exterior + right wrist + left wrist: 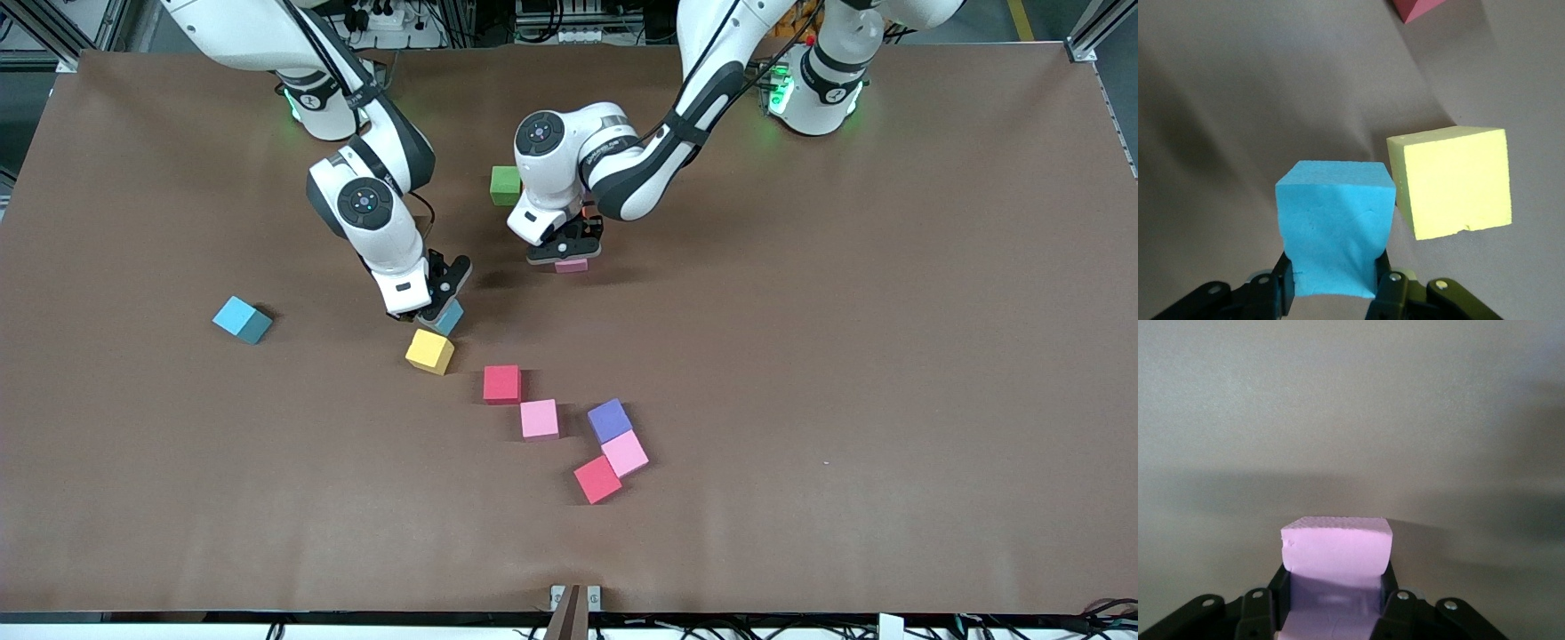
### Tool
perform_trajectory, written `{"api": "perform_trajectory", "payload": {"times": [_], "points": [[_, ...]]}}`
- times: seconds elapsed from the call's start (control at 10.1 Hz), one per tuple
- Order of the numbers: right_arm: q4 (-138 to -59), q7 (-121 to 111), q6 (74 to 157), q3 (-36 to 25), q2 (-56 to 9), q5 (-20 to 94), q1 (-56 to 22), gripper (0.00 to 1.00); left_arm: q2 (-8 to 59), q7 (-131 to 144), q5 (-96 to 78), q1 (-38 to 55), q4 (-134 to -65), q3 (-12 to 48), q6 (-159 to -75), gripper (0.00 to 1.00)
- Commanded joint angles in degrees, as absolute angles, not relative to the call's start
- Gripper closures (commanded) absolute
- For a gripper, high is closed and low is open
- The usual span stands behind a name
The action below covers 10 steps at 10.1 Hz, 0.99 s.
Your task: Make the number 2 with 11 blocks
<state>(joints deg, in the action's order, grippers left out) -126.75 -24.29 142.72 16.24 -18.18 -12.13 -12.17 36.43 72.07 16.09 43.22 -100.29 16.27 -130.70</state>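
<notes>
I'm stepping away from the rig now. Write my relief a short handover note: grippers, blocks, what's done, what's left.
Left gripper: shut on a pink block, low over the table's middle, near the green block.
Right gripper: shut on a light blue block, beside the yellow block.
Loose blocks: another light blue toward the right arm's end; red, pink; a purple, pink, red cluster nearest the front camera.
Done: no 2 formed yet.
Left: placing both held blocks, arranging everything.
</notes>
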Motion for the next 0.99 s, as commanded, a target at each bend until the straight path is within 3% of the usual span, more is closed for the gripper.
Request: {"api": "perform_trajectory", "payload": {"times": [0.0,0.89], "points": [[-128.3,-25.1,142.5,17.0,-16.4,-12.7,-11.5,1.00,36.8,72.9,17.3,43.8,-100.3,16.2,-131.3,1.00],[-128.2,-25.2,142.6,17.0,-16.6,-12.7,-11.7,1.00,37.2,71.8,17.5,44.9,-101.2,16.2,-131.3,1.00]]}}
